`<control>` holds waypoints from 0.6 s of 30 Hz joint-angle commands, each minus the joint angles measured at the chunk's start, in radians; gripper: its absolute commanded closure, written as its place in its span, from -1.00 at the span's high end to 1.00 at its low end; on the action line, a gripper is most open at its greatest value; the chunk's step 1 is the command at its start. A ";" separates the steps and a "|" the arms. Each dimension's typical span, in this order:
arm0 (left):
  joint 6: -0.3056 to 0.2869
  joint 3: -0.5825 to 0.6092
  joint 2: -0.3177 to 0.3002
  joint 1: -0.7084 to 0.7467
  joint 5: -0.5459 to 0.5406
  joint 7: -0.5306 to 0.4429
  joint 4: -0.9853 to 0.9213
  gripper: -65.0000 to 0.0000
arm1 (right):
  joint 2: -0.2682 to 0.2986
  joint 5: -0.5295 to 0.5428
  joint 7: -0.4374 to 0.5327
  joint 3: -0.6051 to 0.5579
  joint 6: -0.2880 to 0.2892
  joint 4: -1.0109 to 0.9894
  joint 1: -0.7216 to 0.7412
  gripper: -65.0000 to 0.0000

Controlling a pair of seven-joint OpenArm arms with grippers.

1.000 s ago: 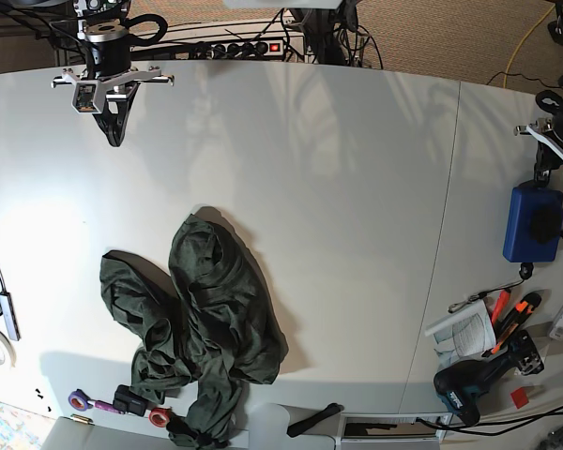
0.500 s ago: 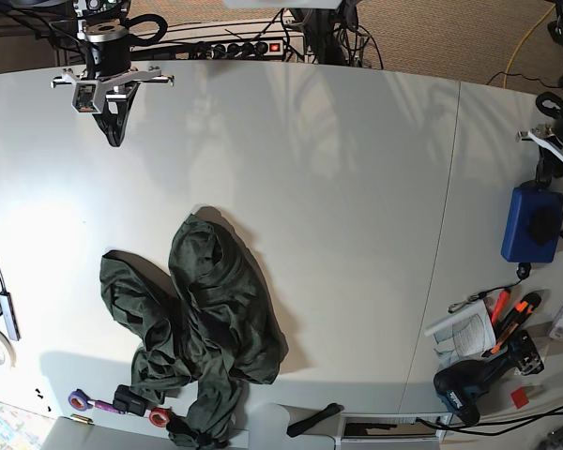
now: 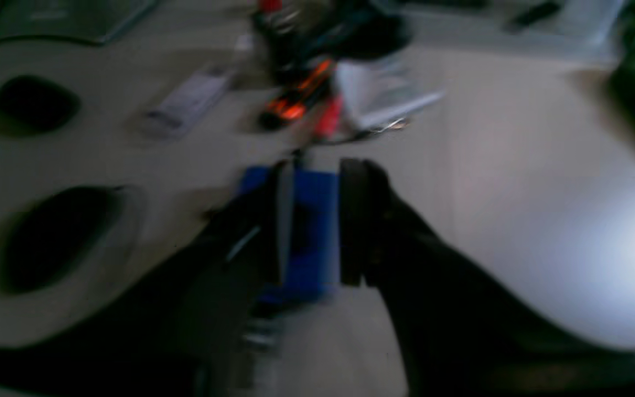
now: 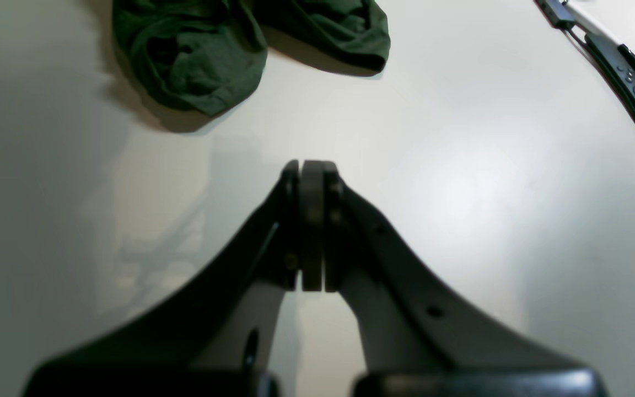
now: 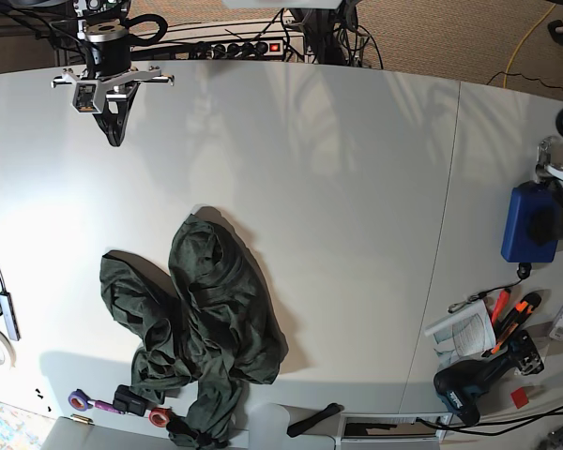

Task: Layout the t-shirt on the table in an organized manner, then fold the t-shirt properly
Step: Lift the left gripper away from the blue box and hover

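The dark green t-shirt [image 5: 197, 323] lies crumpled in a heap near the front left of the white table [image 5: 357, 187]; its edge also shows at the top of the right wrist view [image 4: 240, 44]. My right gripper [image 5: 113, 122] hangs at the back left, far from the t-shirt, with its jaws pressed together [image 4: 311, 176] and nothing in them. My left gripper [image 3: 312, 176] is at the table's right edge over the blue pouch [image 5: 528, 225]. Its jaws stand apart, and the pouch [image 3: 312, 231] shows through the gap. That view is blurred.
Right of the seam lie a booklet [image 5: 460, 333], orange-handled tools [image 5: 511, 319] and a drill [image 5: 469, 384]. Tape rolls [image 5: 84, 403] sit at the front left edge. A black remote [image 4: 626, 82] and cables lie along the left edge. A power strip [image 5: 235, 47] runs behind the table.
The left arm has shifted toward the right edge of the base view, over the pouch, and its jaws have parted. The right arm and the t-shirt have not moved.
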 commanded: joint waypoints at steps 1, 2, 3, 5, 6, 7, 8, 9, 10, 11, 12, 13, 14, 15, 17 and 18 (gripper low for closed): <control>-0.053 -0.006 0.005 -0.002 -0.030 0.003 0.019 -0.51 | 0.007 -0.001 0.039 0.006 -0.004 0.018 -0.008 -1.00; -0.125 -0.005 0.026 -0.002 -0.050 0.035 0.018 -0.51 | 0.005 -0.001 0.048 0.006 -0.004 0.018 -0.007 -1.00; -0.202 -0.005 0.049 0.000 -0.071 0.067 0.018 -0.51 | 0.005 -0.001 0.056 0.006 -0.004 0.018 -0.007 -1.00; -0.332 -0.005 0.092 0.001 -0.141 0.145 0.018 -0.51 | 0.005 -0.001 0.062 0.006 -0.004 0.018 0.004 -1.00; -0.367 -0.005 0.112 0.003 -0.187 0.186 0.018 -0.51 | 0.005 -0.001 0.061 0.006 -0.004 0.018 0.011 -1.00; -0.393 -0.005 0.129 0.006 -0.233 0.224 0.018 -0.51 | 0.005 -0.001 0.060 0.006 -0.003 0.018 0.021 -1.00; -0.414 -0.003 0.145 0.006 -0.279 0.253 0.018 -0.51 | 0.005 -0.001 0.057 0.006 -0.003 0.018 0.032 -1.00; -0.431 0.004 0.157 0.006 -0.316 0.265 0.018 -0.51 | 0.005 -0.001 0.052 0.006 -0.003 0.018 0.044 -1.00; -0.459 0.018 0.167 0.005 -0.344 0.264 0.017 -0.51 | 0.005 -0.001 0.043 0.006 -0.003 0.018 0.056 -1.00; -0.462 0.039 0.174 0.005 -0.365 0.264 0.017 -0.51 | 0.005 -0.001 0.033 0.006 -0.003 0.018 0.068 -1.00; -0.462 0.069 0.177 0.005 -0.370 0.263 0.017 -0.51 | 0.005 -0.001 0.019 0.006 -0.003 0.018 0.078 -1.00; -0.462 0.112 0.174 0.002 -0.366 0.262 0.017 -0.51 | 0.005 -0.001 0.008 0.006 -0.003 0.018 0.087 -1.00; -0.462 0.161 0.172 -0.001 -0.349 0.260 0.014 -0.51 | 0.005 -0.001 -0.001 0.006 -0.003 0.018 0.095 -1.00; -0.462 0.212 0.172 -0.008 -0.316 0.246 0.011 -0.51 | 0.005 -0.001 -0.002 0.006 -0.003 0.017 0.104 -1.00; -0.462 0.311 0.173 -0.036 -0.184 0.171 0.006 -0.51 | 0.005 -0.001 -0.002 0.006 -0.003 0.017 0.108 -1.00; -0.462 0.356 0.173 -0.055 -0.101 0.121 0.006 -0.51 | 0.005 -0.001 -0.002 0.006 -0.003 0.017 0.109 -1.00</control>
